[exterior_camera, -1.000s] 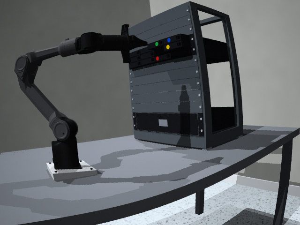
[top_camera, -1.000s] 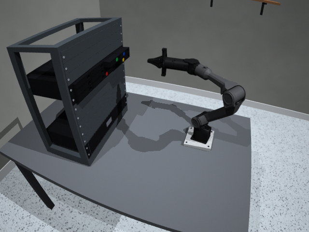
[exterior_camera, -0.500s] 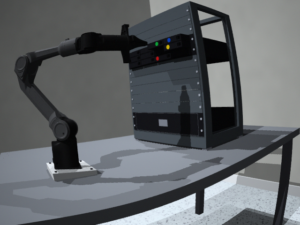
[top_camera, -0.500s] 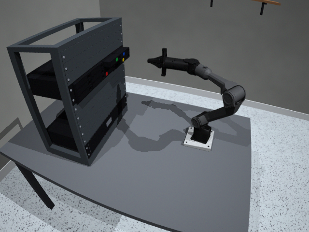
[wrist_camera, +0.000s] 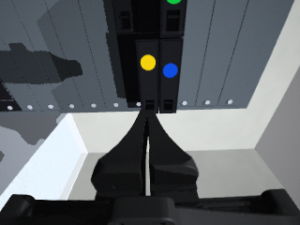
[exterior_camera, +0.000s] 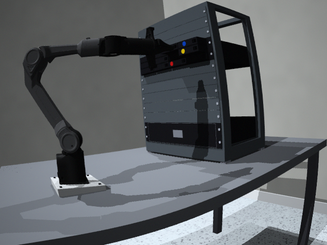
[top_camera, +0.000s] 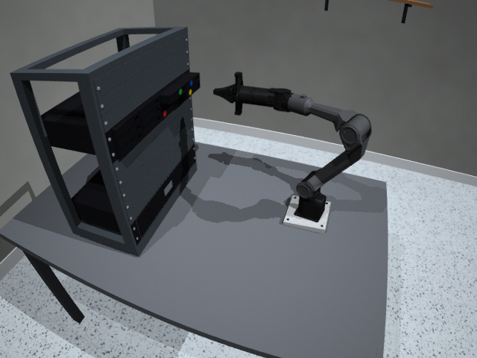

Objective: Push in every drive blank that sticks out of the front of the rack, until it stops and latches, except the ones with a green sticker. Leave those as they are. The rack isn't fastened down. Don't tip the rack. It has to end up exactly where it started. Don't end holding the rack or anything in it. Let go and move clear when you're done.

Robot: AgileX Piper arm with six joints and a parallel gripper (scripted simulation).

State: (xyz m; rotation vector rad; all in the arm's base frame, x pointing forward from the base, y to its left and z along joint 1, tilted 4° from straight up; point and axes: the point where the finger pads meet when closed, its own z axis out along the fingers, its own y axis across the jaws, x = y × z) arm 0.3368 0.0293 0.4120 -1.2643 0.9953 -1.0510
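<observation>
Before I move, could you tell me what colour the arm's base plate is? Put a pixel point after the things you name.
White (top_camera: 289, 220) (exterior_camera: 79, 192); it shows best in the top view.

Dim room, hard-edged shadows, straight edges bowing toward the margins.

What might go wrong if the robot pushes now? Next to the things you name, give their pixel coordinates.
The closed jaws (top_camera: 214, 92) (exterior_camera: 172, 48) point near the end of the yellow-dot blank (top_camera: 190, 92) (exterior_camera: 190, 49) (wrist_camera: 148, 82), so they might slip off its edge. The blue-dot blank (top_camera: 191, 79) (exterior_camera: 189, 41) (wrist_camera: 170, 89) is right beside it and might get bumped. The rack (top_camera: 89, 71) (exterior_camera: 224, 105) (wrist_camera: 225, 56) isn't fastened, so a hard push might slide it.
</observation>
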